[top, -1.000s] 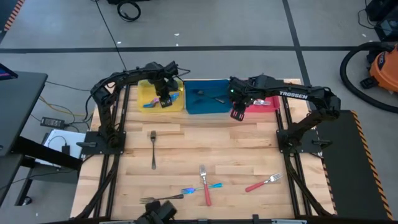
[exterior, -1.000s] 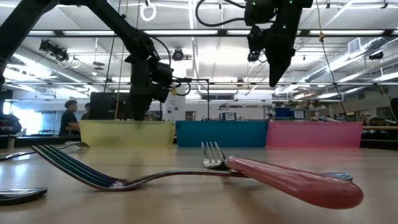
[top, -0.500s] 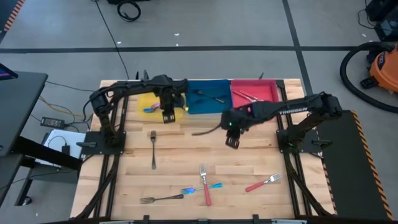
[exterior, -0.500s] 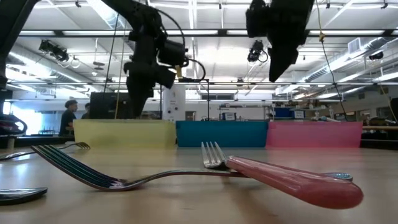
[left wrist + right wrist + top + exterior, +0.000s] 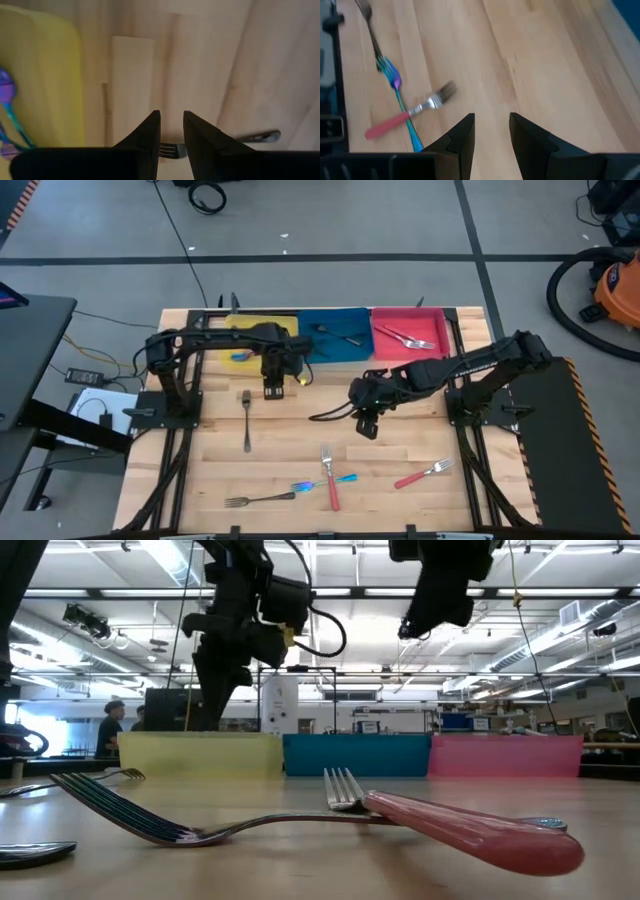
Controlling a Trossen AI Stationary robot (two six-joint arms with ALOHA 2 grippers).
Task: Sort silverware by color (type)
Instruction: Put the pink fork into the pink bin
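Observation:
My left gripper [image 5: 272,391] hovers open, with a narrow gap, just near of the yellow tray [image 5: 252,332], right of a dark fork [image 5: 246,420] lying flat on the table. That fork's handle [image 5: 256,136] shows behind my fingers in the left wrist view. My right gripper [image 5: 365,426] hangs open over mid-table, holding nothing. Near the front edge a red-handled fork [image 5: 329,477] lies across an iridescent utensil [image 5: 325,482]; in the right wrist view they are the fork [image 5: 405,119] and the utensil [image 5: 399,97]. Another dark fork [image 5: 258,499] and a second red-handled fork [image 5: 424,473] lie there too.
Three trays stand in a row along the far edge: yellow with an iridescent piece [image 5: 7,107], blue [image 5: 335,336] with dark pieces, red [image 5: 408,335] with red-handled ones. Bare wood lies between the arms. People and shelving show far behind the table in the low view.
My left gripper has moved from over the yellow tray toward the near edge and up, to beside the dark fork. My right gripper has swung from the red tray toward the near edge and leftward, out over mid-table. No silverware on the table has moved.

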